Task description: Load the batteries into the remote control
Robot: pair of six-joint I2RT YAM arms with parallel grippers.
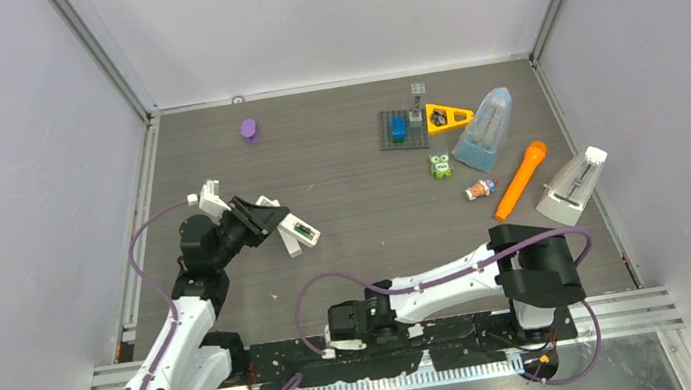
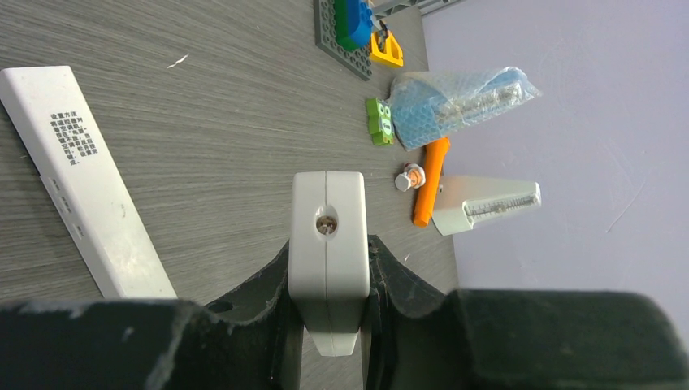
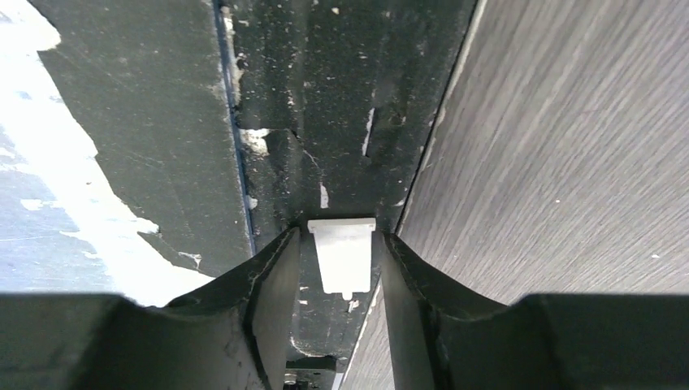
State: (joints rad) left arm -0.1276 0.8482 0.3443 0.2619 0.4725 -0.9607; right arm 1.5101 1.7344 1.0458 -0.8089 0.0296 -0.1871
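Left gripper (image 1: 269, 217), 9 o'clock of table (image 1: 379, 251): jaws clamped on white remote control (image 2: 327, 195), gripped across its narrow sides, emitter end pointing out toward 3 o'clock. Probably held up off the table to present the battery bay to the other arm. Green patch on its upper face in top view; circuit board or cell, cannot tell.

Long white slab (image 2: 77, 171) with printed label, flat on table near the held remote. Second remote or a back cover, unclear.

Right gripper (image 3: 340, 237), 6 o'clock, low over black mat (image 3: 325, 97) at near edge. Jaws partly open around small white tab-like piece (image 3: 342, 260); touching it or not, cannot tell. Possibly the battery cover.

Batteries: one candidate only, small orange-and-silver cylinder (image 1: 479, 189) at 3 o'clock, just beside orange carrot toy (image 1: 521, 179), well apart from both grippers. Too small to confirm. Other cells not made out.
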